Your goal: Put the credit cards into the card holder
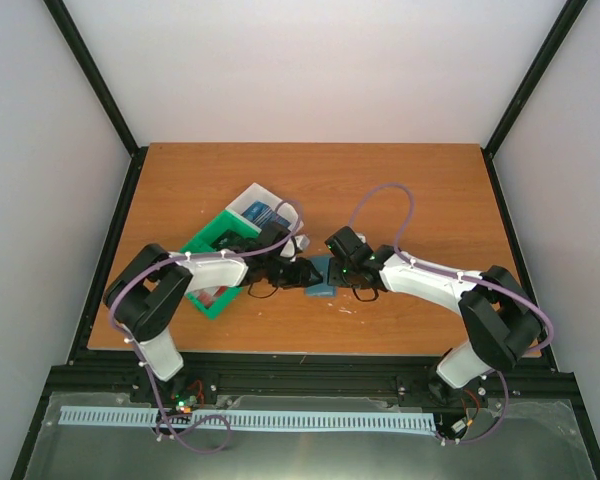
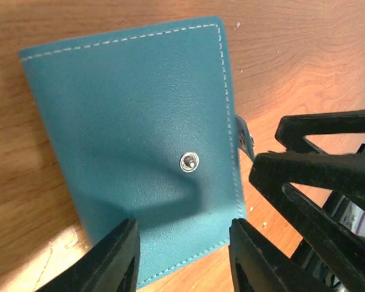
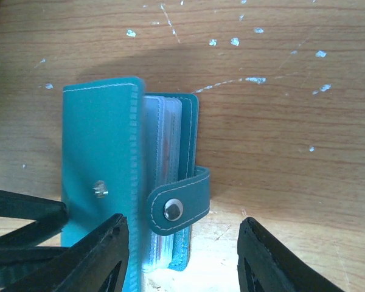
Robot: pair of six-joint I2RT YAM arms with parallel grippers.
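The teal card holder [image 1: 319, 279] lies on the table between my two grippers. In the left wrist view its cover [image 2: 134, 115] faces up with a metal snap stud [image 2: 189, 162]. In the right wrist view the holder [image 3: 100, 152] is slightly open, its strap [image 3: 177, 208] hangs unsnapped, and the clear sleeves [image 3: 164, 140] show. My left gripper [image 2: 182, 258] is open with the holder's near edge between its fingers. My right gripper [image 3: 182, 255] is open around the strap side. Blue credit cards [image 1: 265, 213] lie in the white bin, and a red one [image 1: 211, 294] lies in the green bin.
A green bin [image 1: 212, 248] and a white bin [image 1: 250, 198] stand left of centre, under my left arm. The right gripper's black fingers [image 2: 316, 170] are close beside the left gripper. The table's near edge [image 1: 310, 350] is some way from the holder.
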